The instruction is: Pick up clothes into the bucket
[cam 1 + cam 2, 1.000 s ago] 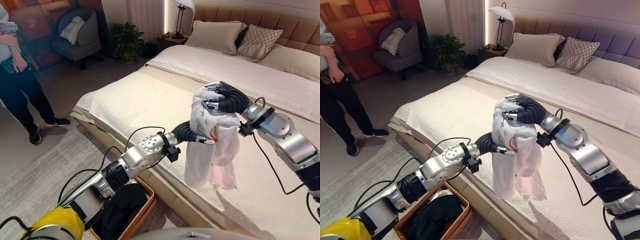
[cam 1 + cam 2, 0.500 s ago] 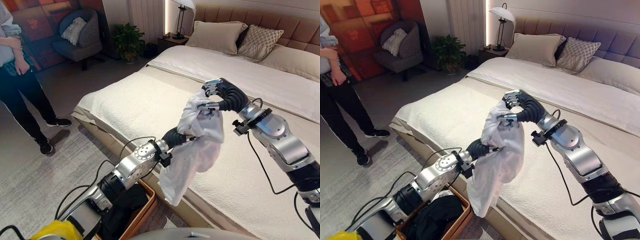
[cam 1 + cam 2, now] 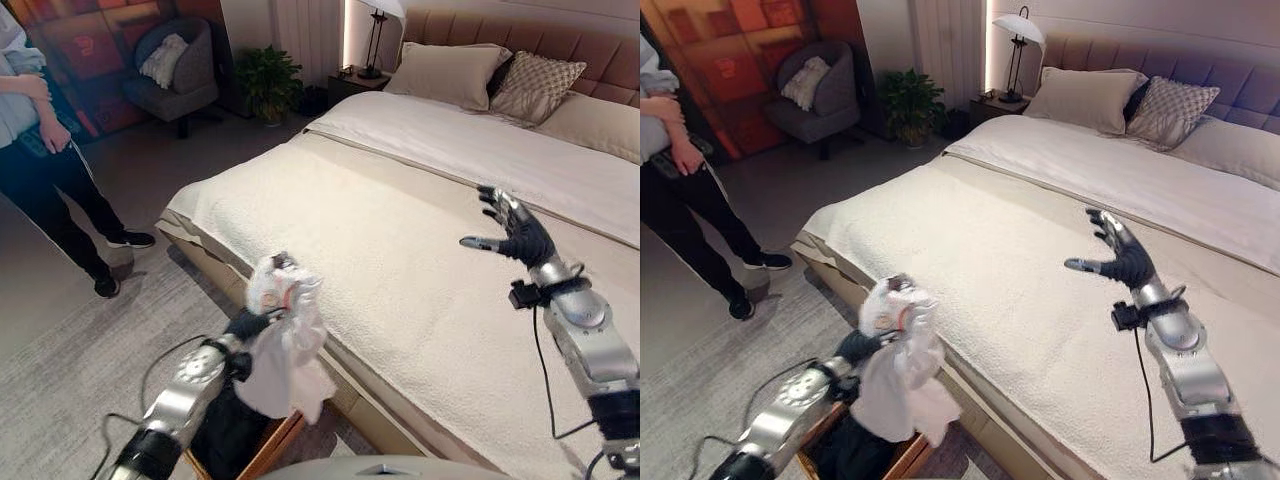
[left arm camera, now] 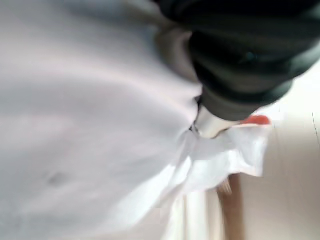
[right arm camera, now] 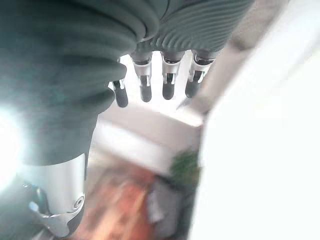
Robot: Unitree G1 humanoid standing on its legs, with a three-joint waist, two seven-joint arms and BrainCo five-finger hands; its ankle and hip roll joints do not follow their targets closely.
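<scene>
White crumpled cloth garment (image 3: 285, 345) clamped in left hand (image 3: 246, 325) above wooden bucket (image 3: 272, 452) at 6 o'clock, spill over rim risked; right hand (image 3: 512, 232) held spread.

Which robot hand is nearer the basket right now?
Left. The left robot hand holds the white garment just above the basket; the right robot hand hovers open over the bed.

Even, soft indoor light fills the room, brightest on the wide cream-covered bed (image 3: 400, 230) — a lit white-shaded bedside lamp (image 3: 1020, 28) glows at the far end. The white bunched cloth garment (image 3: 285, 345) is motion-smeared. The left wrist view is heavily blurred; the right wrist view has white glare beside its robot hand (image 5: 150, 85).
</scene>
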